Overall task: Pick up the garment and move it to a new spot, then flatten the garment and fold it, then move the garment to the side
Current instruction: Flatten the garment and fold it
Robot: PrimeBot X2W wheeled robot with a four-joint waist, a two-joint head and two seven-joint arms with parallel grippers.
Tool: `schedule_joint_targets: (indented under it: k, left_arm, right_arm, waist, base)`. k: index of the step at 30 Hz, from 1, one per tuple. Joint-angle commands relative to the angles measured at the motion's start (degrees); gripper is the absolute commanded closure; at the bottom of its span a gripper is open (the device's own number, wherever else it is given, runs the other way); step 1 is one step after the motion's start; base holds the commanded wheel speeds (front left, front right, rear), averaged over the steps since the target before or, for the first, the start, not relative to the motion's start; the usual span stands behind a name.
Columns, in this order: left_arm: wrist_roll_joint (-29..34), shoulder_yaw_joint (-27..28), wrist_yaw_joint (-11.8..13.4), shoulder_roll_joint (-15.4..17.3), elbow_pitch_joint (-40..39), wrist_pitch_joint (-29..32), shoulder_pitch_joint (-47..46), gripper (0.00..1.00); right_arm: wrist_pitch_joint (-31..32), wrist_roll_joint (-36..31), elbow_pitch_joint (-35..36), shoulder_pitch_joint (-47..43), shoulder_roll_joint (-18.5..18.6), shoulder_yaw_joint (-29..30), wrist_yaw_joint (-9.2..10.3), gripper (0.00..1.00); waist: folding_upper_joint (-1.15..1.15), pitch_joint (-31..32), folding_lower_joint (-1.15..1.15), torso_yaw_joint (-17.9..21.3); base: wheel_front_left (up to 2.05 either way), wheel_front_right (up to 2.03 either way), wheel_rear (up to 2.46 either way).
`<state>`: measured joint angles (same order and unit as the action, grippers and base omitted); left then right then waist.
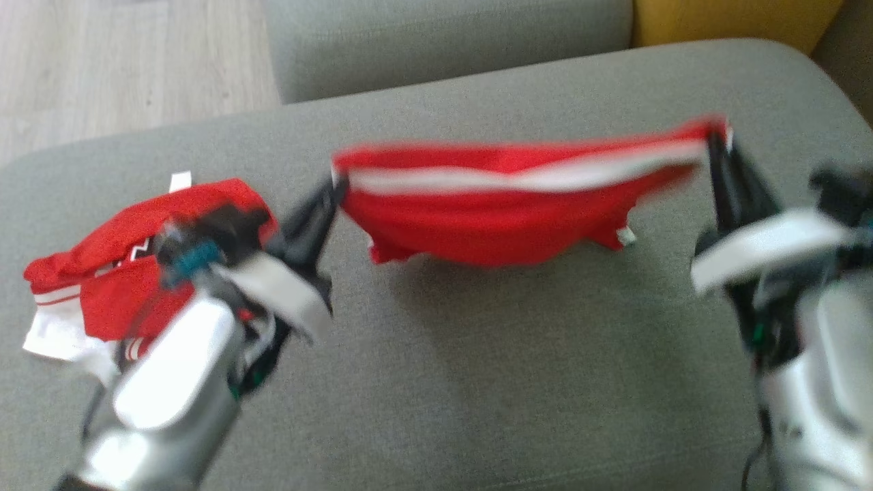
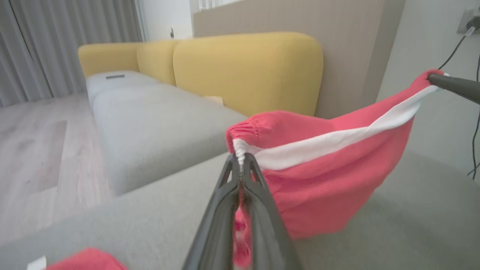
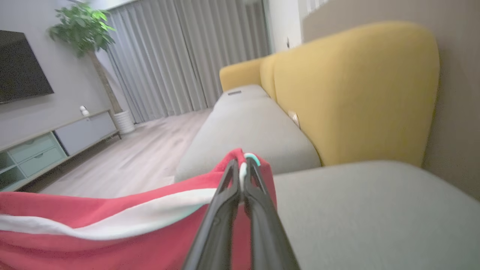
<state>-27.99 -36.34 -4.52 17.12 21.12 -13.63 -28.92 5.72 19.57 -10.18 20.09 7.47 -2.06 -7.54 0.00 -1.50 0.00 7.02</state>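
Note:
The garment (image 1: 505,211) is red with a white stripe and hangs stretched between my two grippers above the grey cushion (image 1: 477,382). My left gripper (image 1: 335,183) is shut on its left corner, and in the left wrist view that gripper (image 2: 240,159) pinches the gathered red edge of the garment (image 2: 322,180). My right gripper (image 1: 716,140) is shut on the right corner; in the right wrist view it (image 3: 242,165) clamps the garment (image 3: 112,232) at the top hem. The cloth sags in the middle, its lower edge near the cushion.
A second red and white garment (image 1: 102,286) lies bunched on the cushion at the left, partly behind my left arm. Another grey cushion (image 1: 443,41) sits beyond, a yellow backrest (image 1: 736,20) at the far right, wooden floor (image 1: 123,61) at the far left.

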Motion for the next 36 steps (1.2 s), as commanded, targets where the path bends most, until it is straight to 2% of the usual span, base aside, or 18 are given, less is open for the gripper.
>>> schedule_joint_targets:
  k: [1, 9, 20, 24, 29, 33, 36]
  left_arm:
    - [-0.33, 3.59, 0.44, 2.3, -3.21, 0.09, -6.37, 1.0]
    - [-1.23, 7.36, 3.18, 3.46, -10.28, 1.72, -11.43, 1.0]
    - [-2.61, 8.59, 7.53, 8.92, -25.76, 8.44, -3.34, 1.0]
    - [-2.66, 8.9, 7.28, 10.77, -27.93, 11.4, -5.05, 1.0]
    - [-2.88, 8.77, 3.65, 10.83, -23.1, 13.82, -14.38, 1.0]
    - [-0.99, 8.54, 0.46, 11.16, -13.4, 14.05, -25.29, 1.0]
    - [-0.18, 8.49, -1.11, 10.16, -6.03, 12.41, -34.44, 1.0]
  right_arm:
    - [0.77, -0.38, 3.51, 5.67, 1.01, -1.74, 0.05, 1.0]
    - [4.62, -2.46, 9.39, 12.41, 1.25, -0.54, 0.05, 1.0]
    - [14.36, -7.51, 23.04, 2.5, -2.69, 5.28, 0.05, 1.0]
    - [16.96, -8.32, 25.28, 3.8, -3.19, 6.19, 0.05, 1.0]
    - [17.26, -8.09, 19.43, 13.44, -2.75, 6.61, 0.05, 1.0]
    - [13.71, -8.27, 7.91, 26.23, -0.81, 5.75, 0.05, 1.0]
    - [9.21, -8.64, -2.27, 37.43, 0.85, 4.21, 0.05, 1.0]
  waist:
    - [0.0, 0.99, 0.0, -0.07]
    - [0.0, 2.71, 0.0, -0.78]
    - [0.0, 1.45, 0.0, -0.53]
    - [0.0, -2.42, 0.0, -0.02]
    - [0.0, -10.34, 0.0, 0.96]
    - [0.0, -17.07, 0.0, 2.21]
    - [0.0, -20.89, 0.0, 2.59]
  base:
    - [0.0, 0.0, 0.0]
    - [0.0, 0.0, 0.0]
    - [0.0, 0.0, 0.0]
    - [0.0, 0.0, 0.0]
    - [0.0, 0.0, 0.0]
    - [0.0, 0.0, 0.0]
    - [0.0, 0.0, 0.0]
